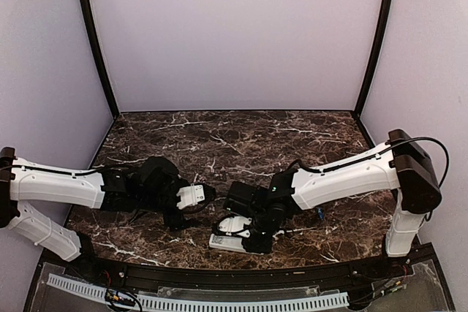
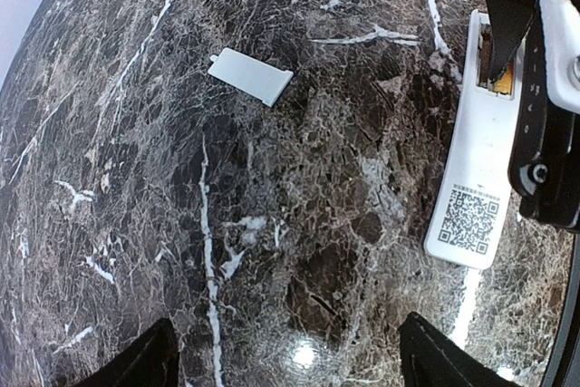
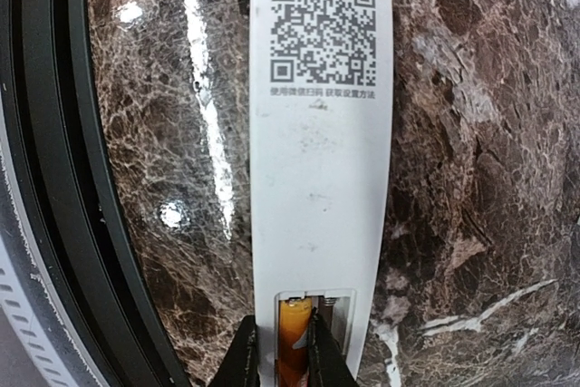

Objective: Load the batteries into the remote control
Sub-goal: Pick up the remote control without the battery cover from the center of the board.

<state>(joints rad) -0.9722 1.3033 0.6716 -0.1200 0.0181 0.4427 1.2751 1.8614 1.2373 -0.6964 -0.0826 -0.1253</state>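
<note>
Right gripper (image 3: 283, 337) has its fingers nearly together around the orange battery (image 3: 292, 333), holding it down in the open compartment at one end of the remote control (image 3: 319, 160), which lies label-up near the table's front edge. Left gripper (image 2: 285, 355) hovers wide apart and empty beside it, with the battery cover (image 2: 251, 76) lying well apart on the marble table (image 2: 136, 224). By this showing the first battery is about seated; the blue battery (image 1: 319, 213), apparently the speck under the right arm, and the cover remain.
</note>
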